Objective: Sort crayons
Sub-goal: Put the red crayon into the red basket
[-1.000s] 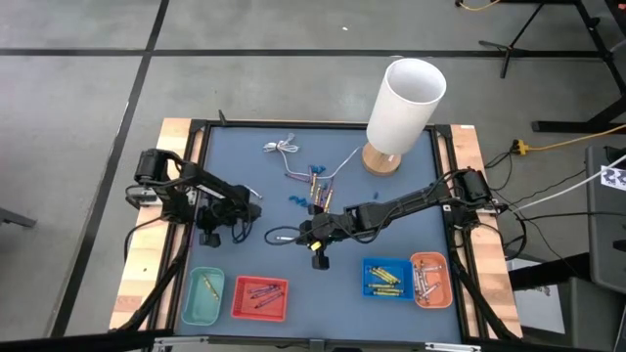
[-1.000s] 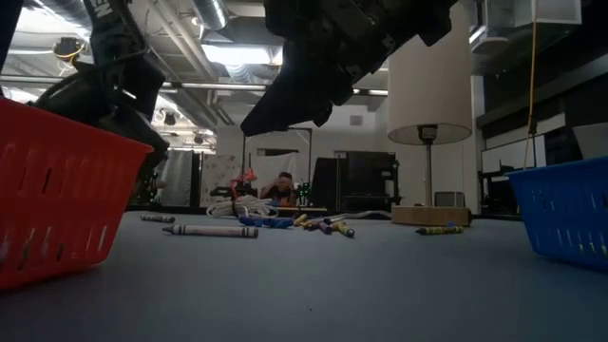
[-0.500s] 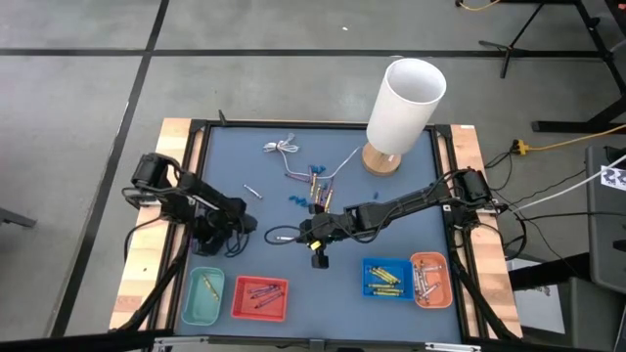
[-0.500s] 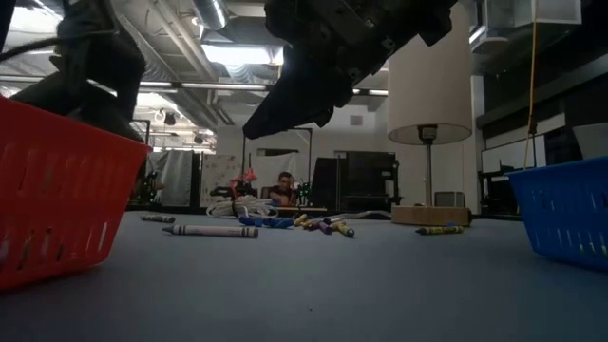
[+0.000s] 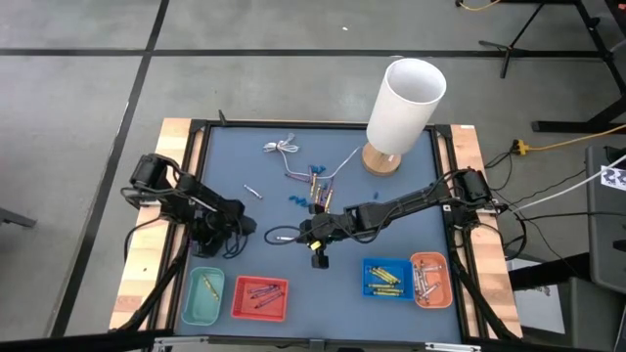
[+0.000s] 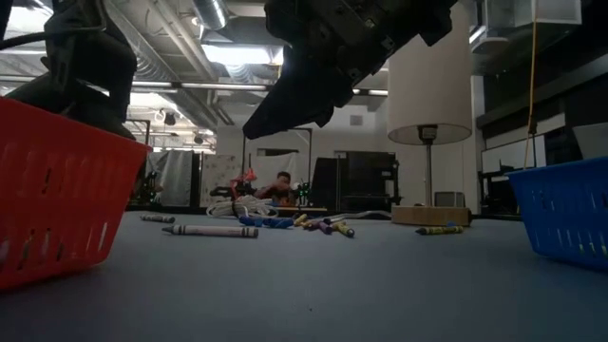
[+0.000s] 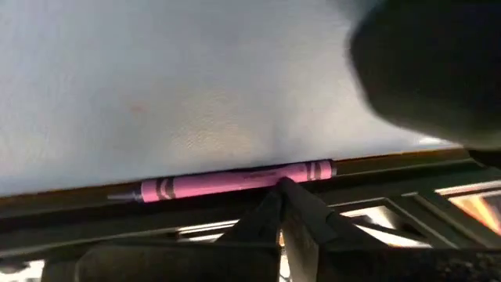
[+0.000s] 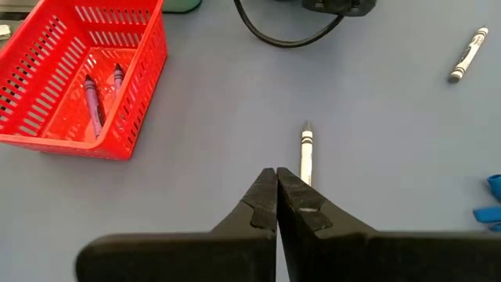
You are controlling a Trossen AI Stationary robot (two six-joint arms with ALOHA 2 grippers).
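On the blue-grey counter (image 5: 411, 210), the red slotted plastic basket (image 5: 259, 298) near the front edge holds purple crayons (image 8: 92, 100), with a teal basket (image 5: 203, 297) just to its left and a blue basket (image 5: 387, 279) and an orange basket (image 5: 430, 280) of more crayons well to its right. The left tool (image 7: 286, 205) sits behind the teal basket with its fingers pressed together, tips touching a pink paper-wrapped crayon (image 7: 235, 182) that lies along the counter's edge rail. The right tool (image 8: 276, 196) hangs behind and to the right of the red basket, fingers closed on nothing, just beside a grey-white crayon (image 8: 306, 157); a loose cluster of crayons (image 5: 317, 194) lies farther back, near the wooden base of the white cylindrical lamp (image 5: 403, 110).
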